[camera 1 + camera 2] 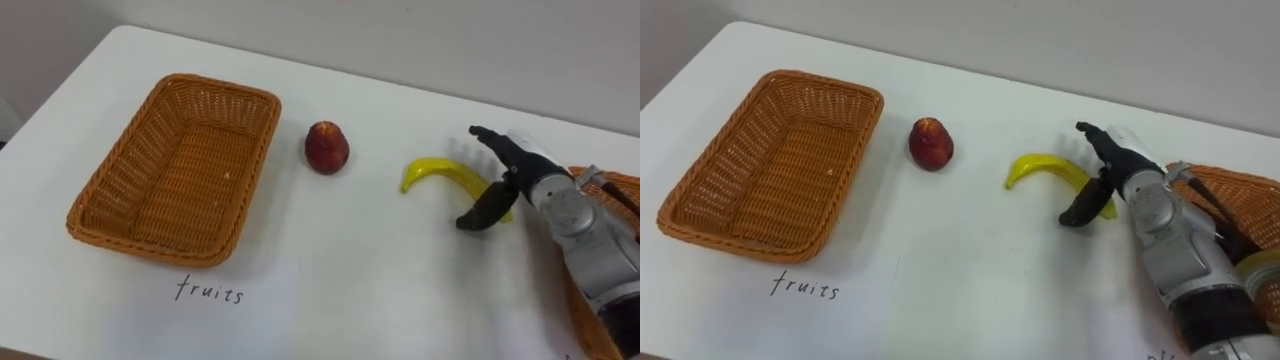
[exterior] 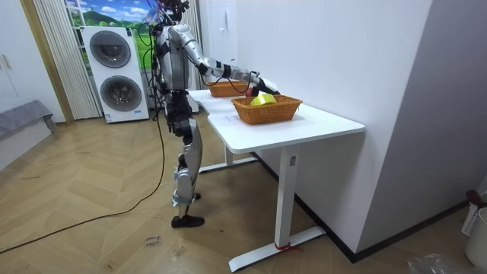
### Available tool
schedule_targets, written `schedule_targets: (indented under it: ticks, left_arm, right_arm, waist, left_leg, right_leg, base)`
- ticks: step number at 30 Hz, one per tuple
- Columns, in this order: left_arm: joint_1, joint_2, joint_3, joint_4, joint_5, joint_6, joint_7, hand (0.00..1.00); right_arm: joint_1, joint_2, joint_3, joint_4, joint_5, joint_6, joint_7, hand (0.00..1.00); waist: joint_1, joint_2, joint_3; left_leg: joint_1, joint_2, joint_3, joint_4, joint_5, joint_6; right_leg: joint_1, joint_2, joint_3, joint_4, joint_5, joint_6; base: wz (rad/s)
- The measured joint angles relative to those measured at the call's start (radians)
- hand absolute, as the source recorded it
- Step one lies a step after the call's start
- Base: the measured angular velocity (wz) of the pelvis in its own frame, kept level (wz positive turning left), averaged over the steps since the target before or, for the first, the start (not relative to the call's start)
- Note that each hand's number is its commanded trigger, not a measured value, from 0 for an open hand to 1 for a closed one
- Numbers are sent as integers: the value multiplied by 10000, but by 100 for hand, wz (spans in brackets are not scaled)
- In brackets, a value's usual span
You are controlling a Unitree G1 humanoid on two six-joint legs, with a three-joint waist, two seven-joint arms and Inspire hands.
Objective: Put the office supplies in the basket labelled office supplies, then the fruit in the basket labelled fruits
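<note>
Part of banana (image 1: pixel 440 172) just before the end nearest the wicker basket (image 1: pixel 1255 195) hidden under right hand (image 1: pixel 505 175); contact unclear. Basket cut by picture edge, partly behind forearm. Yellow item (image 2: pixel 263 99) in basket too small to identify.

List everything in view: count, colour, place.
Table: 1, white, under everything.
Left basket: 1, orange-brown wicker, table's left, nothing in it.
Handwritten label: 1, dark ink, in front of the left basket.
Apple: 1, red, just right of the left basket.
Banana: 1, yellow, right of the apple.
Right basket: 1, orange-brown wicker, table's right edge.
Yellow item: 1, in the right basket, too small to identify.
Washing machines: 2, white, stacked behind the robot.
Right hand: 1, grey and black, open over the banana's right end.
</note>
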Motion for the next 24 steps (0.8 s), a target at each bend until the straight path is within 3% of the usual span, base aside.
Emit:
schedule_targets:
  ticks: [1, 12, 24]
  left_arm:
    - [-5, -1, 0, 11, 5, 0, 0, 0]
    - [-63, -29, -105, 292, -5, 0, -36, 0]
    - [-249, -35, -179, 261, -268, -42, -218, 0]
  right_arm:
    - [-27, 1, 19, -1, -75, 0, 1, 100]
    - [-181, 32, 574, -70, -383, -3, 238, 100]
    - [-234, 84, 770, -78, -376, -113, 208, 100]
  waist:
    - [7, 0, 0]
    - [57, -46, -1]
    - [515, -190, -14]
  left_leg:
    - [-3, 2, 2, -5, 0, 0]
    - [41, 5, -4, -23, 2, -2]
    - [7, -1, -65, -32, 3, -2]
  right_leg:
    - [-13, 1, 5, 15, 0, 0]
    - [-29, -2, 3, 19, 0, 0]
    - [-25, -19, -178, -19, 0, 0]
  base:
    - [0]
    - [0]
    - [2]
